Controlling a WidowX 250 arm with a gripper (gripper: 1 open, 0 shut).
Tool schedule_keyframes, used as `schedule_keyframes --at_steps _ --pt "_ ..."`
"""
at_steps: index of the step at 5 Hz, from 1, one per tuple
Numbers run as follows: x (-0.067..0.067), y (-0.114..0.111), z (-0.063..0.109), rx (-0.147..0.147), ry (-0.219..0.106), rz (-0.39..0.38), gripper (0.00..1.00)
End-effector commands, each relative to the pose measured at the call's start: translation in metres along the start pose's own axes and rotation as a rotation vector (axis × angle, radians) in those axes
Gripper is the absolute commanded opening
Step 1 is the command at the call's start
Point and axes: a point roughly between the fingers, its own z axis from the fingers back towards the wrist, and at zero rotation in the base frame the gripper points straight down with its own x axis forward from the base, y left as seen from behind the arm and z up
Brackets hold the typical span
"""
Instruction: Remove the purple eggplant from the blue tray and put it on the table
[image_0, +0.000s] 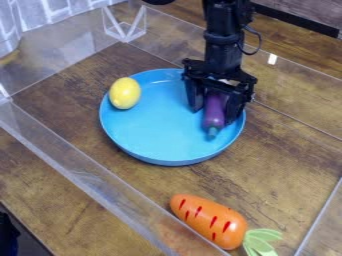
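The purple eggplant (213, 111) lies on the right side of the blue tray (160, 135), which rests on the dark wood table (80, 95). My gripper (215, 100) points straight down over the eggplant. Its black fingers (191, 95) stand open on either side of the eggplant, low in the tray. The eggplant's upper end is partly hidden behind the gripper.
A yellow lemon (123, 93) sits on the tray's left rim. An orange carrot (211, 221) with a green top lies on the table near the front edge. Clear acrylic walls (94, 190) ring the table.
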Motion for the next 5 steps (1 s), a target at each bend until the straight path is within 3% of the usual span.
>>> schedule_keyframes --at_steps 1,3,4,5 --pt "0.001 -0.010 -0.001 -0.007 0.000 -0.037 1.00" --pt "0.000 -0.011 -0.003 -0.010 0.009 -0.044 1.00" --pt "0.003 -0.017 -0.005 -0.017 0.010 -0.055 0.00" --pt "0.004 -0.022 -0.004 -0.021 0.014 -0.071 0.00"
